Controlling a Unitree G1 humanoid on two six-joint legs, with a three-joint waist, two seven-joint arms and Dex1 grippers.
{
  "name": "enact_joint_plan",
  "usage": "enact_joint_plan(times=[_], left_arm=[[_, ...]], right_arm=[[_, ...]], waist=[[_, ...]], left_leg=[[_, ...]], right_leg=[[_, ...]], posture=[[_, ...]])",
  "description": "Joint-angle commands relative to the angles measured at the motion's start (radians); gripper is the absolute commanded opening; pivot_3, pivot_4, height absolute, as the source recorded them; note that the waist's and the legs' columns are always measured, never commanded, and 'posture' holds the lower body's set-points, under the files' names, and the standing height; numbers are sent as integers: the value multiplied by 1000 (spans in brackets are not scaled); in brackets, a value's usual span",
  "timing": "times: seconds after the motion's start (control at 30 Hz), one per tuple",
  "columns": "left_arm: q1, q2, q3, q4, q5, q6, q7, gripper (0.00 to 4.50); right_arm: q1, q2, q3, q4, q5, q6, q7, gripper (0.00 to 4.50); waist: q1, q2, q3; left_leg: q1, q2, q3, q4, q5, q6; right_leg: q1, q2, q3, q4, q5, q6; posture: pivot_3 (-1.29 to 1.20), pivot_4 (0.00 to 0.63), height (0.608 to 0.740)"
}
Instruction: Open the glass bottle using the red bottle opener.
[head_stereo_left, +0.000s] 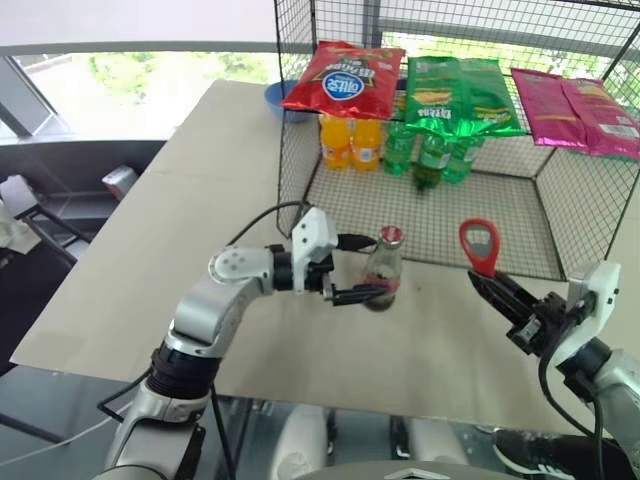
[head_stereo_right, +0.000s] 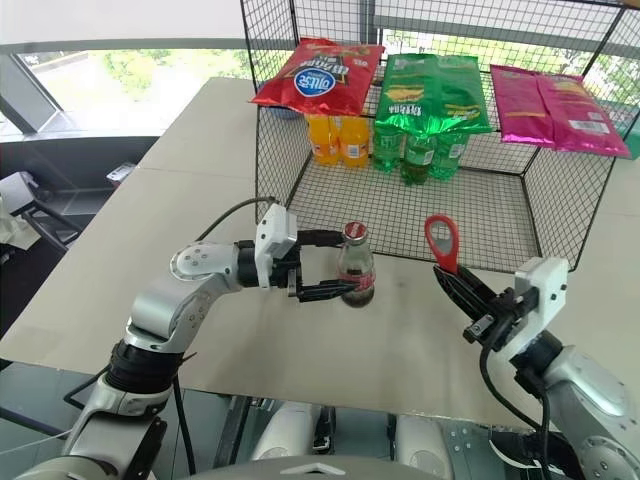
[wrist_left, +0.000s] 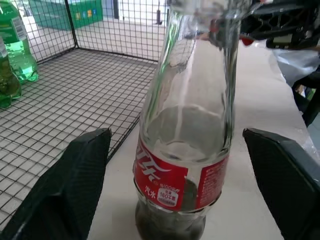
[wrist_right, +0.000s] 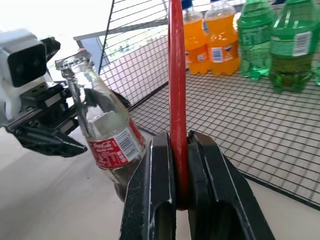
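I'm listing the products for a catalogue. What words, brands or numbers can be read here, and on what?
"180" on the small white patch of the glass bottle label; the white script and Chinese characters beside it are not clear enough to quote.
Red chip bag: blue and white logo, unreadable.
Green chip bags: yellow wording, too blurred.
Pink bags, orange bottles and green bottles: print too small.

In your left wrist view, the glass bottle (wrist_left: 185, 150) loses its cap past the top edge and its base past the bottom. In your right wrist view, the red bottle opener (wrist_right: 177, 100) runs off the top, head unseen.
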Motion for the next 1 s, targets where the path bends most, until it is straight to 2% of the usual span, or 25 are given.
enact_joint_plan(times=[0.03,0.2,0.23,0.27,0.37,0.4,0.6,0.8,0.9,0.97,1.0], left_arm=[[-17,-13,21,-7,-45,-28,-10,4467],[-25,-23,-1,19,-45,-39,-14,4467],[-27,-27,-8,26,-45,-43,-19,3967],[-29,-32,-14,35,-42,-49,-21,3751],[-32,-38,-32,57,-32,-64,-32,2268],[-34,-40,-37,64,-31,-69,-38,2185],[-42,-44,-41,88,-33,-93,-54,2187],[-55,-48,-41,113,-26,-119,-61,2187],[-63,-48,-38,128,-30,-121,-67,2187],[-68,-47,-36,135,-34,-118,-69,2187],[-70,-48,-33,137,-35,-120,-67,3216]], right_arm=[[-31,4,18,-26,-24,-12,7,0],[-78,6,44,-38,-82,-15,-13,0],[-88,4,49,-39,-99,-16,-15,0],[-98,-2,55,-42,-124,-17,-14,0],[-115,-18,76,-46,-195,-23,-4,0],[-118,-19,84,-49,-212,-25,-2,0],[-131,-31,137,-52,-381,-78,17,0],[-172,-64,226,9,-659,-241,47,0],[-212,-49,265,48,-778,-326,35,0],[-244,-31,281,62,-799,-333,33,0],[-255,-24,287,67,-806,-332,37,0]], waist=[[0,0,0],[0,0,0],[0,0,0],[0,0,0],[0,0,0],[0,0,0],[1,0,0],[1,0,0],[1,0,0],[0,0,0],[0,0,0]], left_leg=[[0,0,0,0,0,0],[0,0,0,0,0,0],[0,0,0,0,0,0],[0,0,0,0,0,0],[0,0,0,0,0,0],[0,0,0,0,0,0],[0,-1,0,0,0,0],[0,-1,0,0,0,0],[0,-1,0,0,0,0],[0,-1,0,0,0,0],[0,-1,0,0,0,0]], right_leg=[[0,0,0,0,0,0],[0,0,0,0,0,0],[0,0,0,0,0,0],[0,0,0,0,0,0],[0,0,0,0,0,0],[0,0,0,0,0,0],[0,0,0,0,0,0],[0,0,0,0,0,0],[0,0,-1,0,0,0],[0,0,-1,0,0,0],[0,0,-1,0,0,0]], posture=[[0,150,740],[0,150,740],[0,150,740],[0,150,740],[0,150,740],[0,150,740],[0,150,740],[0,150,740],[0,150,740],[0,150,740],[0,150,740]])
